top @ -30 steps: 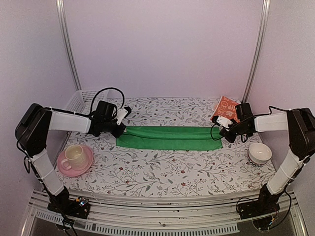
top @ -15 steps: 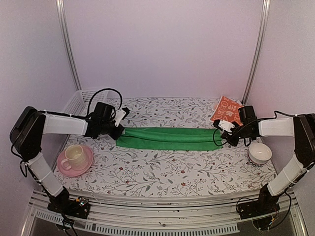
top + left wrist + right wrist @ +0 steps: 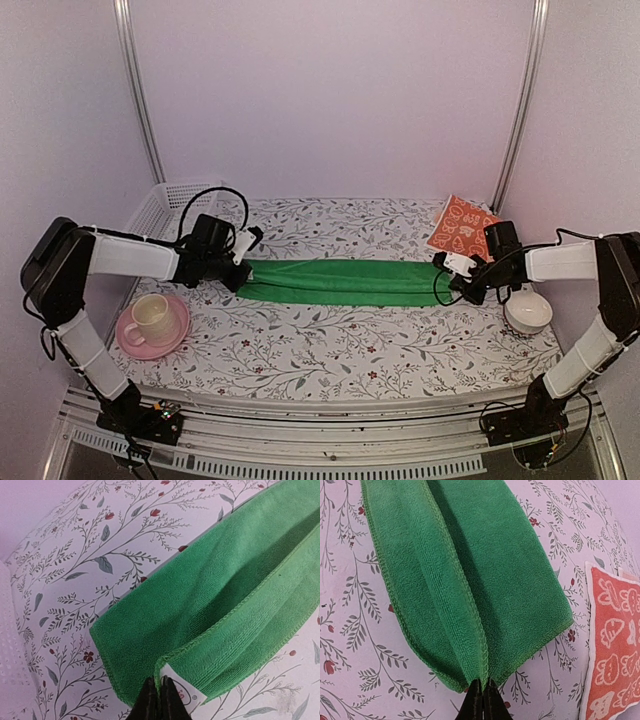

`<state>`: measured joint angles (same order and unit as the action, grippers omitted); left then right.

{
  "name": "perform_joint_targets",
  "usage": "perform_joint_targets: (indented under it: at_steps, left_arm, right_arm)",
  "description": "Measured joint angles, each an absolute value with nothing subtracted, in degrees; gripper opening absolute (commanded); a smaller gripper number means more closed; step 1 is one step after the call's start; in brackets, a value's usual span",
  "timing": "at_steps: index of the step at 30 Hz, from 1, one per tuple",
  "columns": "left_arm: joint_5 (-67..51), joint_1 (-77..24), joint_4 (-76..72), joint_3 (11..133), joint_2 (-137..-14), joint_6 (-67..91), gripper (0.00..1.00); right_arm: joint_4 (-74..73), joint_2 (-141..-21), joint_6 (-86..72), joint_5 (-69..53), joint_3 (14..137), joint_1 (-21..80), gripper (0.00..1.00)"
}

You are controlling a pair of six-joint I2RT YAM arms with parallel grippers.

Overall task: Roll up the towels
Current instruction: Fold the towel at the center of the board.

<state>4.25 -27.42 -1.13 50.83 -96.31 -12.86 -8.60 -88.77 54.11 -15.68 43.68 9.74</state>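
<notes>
The counter (image 3: 330,345) has a cover with small flowers and twigs, and it carries everything. The green towel (image 3: 340,282) lies across its middle as a long narrow band, folded along its length, and reaches from my left arm to my right arm. A white basket (image 3: 160,208) stands at the far left corner. The orange-red towel (image 3: 462,226), with a white pattern, lies flat at the far right, near the right end of the green one but not touching it. A pink plate (image 3: 176,338) is at the near left, and a cup (image 3: 150,318) stands on it. A white bowl (image 3: 527,312) stands at the right. My left pincer (image 3: 158,681) is closed tight on the upper layer at the left end of the green towel, just beside a white label (image 3: 187,692). My right pincer (image 3: 483,682) is closed tight on the hemmed edges at the right end.
</notes>
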Motion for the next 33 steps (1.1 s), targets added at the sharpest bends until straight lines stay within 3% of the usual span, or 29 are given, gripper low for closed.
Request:
perform_joint_targets:
  at_steps: [6,11,15,18,27,30,33]
  left_arm:
    - [4.1,-27.5,-0.4,50.8,-96.5,-12.1,0.11]
    - [4.1,-27.6,0.3,50.8,-96.5,-11.3,0.22]
    - [4.5,-27.6,1.2,50.6,-96.4,-10.2,0.24]
    - [5.2,-27.7,1.7,49.9,-96.1,-9.5,0.30]
    - [7.8,-27.9,3.7,49.1,-94.2,-7.3,0.59]
    - [8.6,-28.1,4.0,49.1,-93.2,-6.7,0.74]
    - [10.0,-28.2,4.2,49.6,-92.2,-5.6,0.90]
  right_arm:
    - [-9.1,-88.7,56.8,-15.7,41.2,9.7,0.09]
    - [-9.6,-87.5,58.8,-15.7,39.9,9.7,0.16]
    - [-9.7,-86.9,59.6,-15.8,39.6,9.7,0.18]
    - [-9.8,-86.5,60.4,-15.8,38.8,9.7,0.25]
    - [-10.8,-84.1,61.6,-15.8,37.8,9.7,0.36]
    - [-11.1,-83.2,61.6,-15.8,37.8,9.7,0.41]
    - [-11.8,-82.0,60.8,-15.9,38.0,9.7,0.56]
